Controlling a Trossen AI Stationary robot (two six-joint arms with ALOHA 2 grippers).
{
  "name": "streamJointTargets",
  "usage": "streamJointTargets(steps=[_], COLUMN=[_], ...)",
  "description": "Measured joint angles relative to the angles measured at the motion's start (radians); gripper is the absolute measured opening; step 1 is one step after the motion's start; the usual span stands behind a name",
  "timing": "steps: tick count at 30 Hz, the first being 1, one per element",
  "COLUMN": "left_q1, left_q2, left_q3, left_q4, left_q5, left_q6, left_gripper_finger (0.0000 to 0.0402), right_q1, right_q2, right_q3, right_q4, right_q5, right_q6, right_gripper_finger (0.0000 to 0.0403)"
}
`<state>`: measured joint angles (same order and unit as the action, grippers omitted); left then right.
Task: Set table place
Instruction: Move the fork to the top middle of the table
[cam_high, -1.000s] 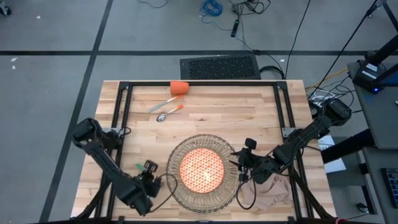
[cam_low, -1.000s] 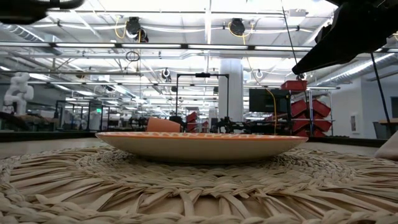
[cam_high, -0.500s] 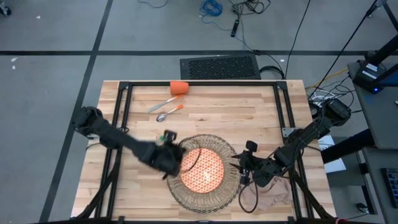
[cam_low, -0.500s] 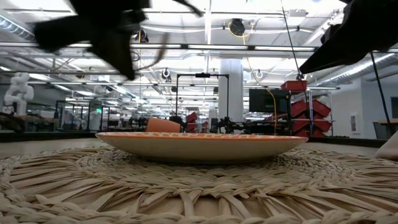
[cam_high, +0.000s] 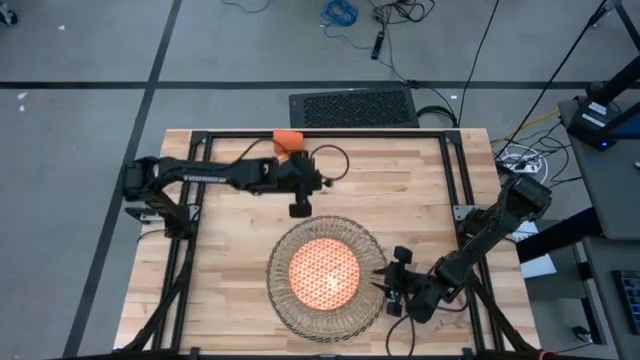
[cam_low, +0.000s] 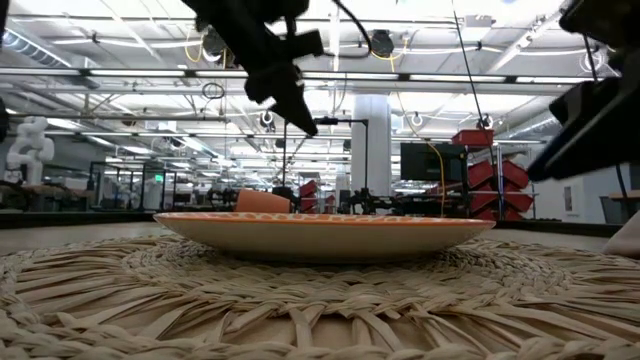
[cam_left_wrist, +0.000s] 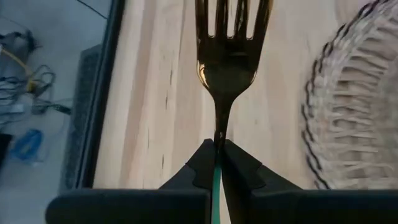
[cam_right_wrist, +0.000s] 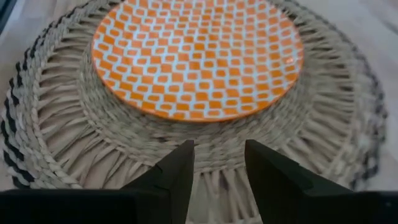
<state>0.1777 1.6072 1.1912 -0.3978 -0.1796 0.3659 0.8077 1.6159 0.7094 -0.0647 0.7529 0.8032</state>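
Observation:
My left gripper hangs over the table just beyond the far edge of the round wicker placemat. It is shut on the fork, whose metal tines point ahead. It also shows in the low view. The orange-patterned plate lies in the middle of the placemat. My right gripper is open and empty over the placemat's right rim. The orange cup stands at the far edge. The knife and spoon are hidden under my left arm. My left gripper pinches the fork's green handle between its two fingers, where the handle meets the metal neck. The fork runs on along the fingers and sticks out past their tips, tines foremost. It is lifted clear of the table.
A black metal frame runs round the wooden table top. A pale cloth edge shows at the right in the low view, and my right arm covers that spot from above. Bare wood lies left and right of the placemat.
My left gripper has swung from the near left corner past the placemat's left side to its far side, carrying the fork. My right gripper has drifted a little toward the near edge, and its arm now covers the napkin.

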Motion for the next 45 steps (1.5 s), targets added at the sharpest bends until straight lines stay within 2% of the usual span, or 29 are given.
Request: streamJointTargets(steps=[7, 12, 17, 24, 30, 40, 45], left_q1=[0.096, 0.143, 0.175, 0.198, 0.195, 0.193, 0.187], left_q2=[0.193, 0.361, 0.522, 0.687, 0.756, 0.757, 0.757], left_q3=[0.217, 0.455, 0.675, 0.873, 0.922, 0.928, 0.928], left_q4=[-0.029, -0.121, -0.254, -0.341, -0.387, -0.372, -0.367], left_q5=[0.088, 0.174, 0.211, 0.271, 0.281, 0.256, 0.253], left_q6=[0.09, 0.096, 0.109, 0.112, 0.117, 0.114, 0.114], left_gripper_finger=[0.0, 0.0, 0.0, 0.0, 0.0, 0.0001, 0.0028], right_q1=[-0.004, -0.008, 0.003, 0.026, 0.035, 0.039, 0.039], right_q2=[0.089, 0.094, 0.094, 0.094, 0.094, 0.094, 0.094], right_q3=[0.0, 0.0, 0.0, 0.0, 0.0, 0.0, 0.0], right_q4=[0.116, 0.131, 0.168, 0.167, 0.167, 0.167, 0.169], right_q5=[-0.022, -0.021, -0.021, -0.021, -0.022, -0.023, -0.024], right_q6=[-0.016, -0.016, -0.026, -0.005, 0.017, 0.023, 0.023], right_gripper_finger=[0.013, 0.013, 0.013, 0.013, 0.013, 0.013, 0.013])
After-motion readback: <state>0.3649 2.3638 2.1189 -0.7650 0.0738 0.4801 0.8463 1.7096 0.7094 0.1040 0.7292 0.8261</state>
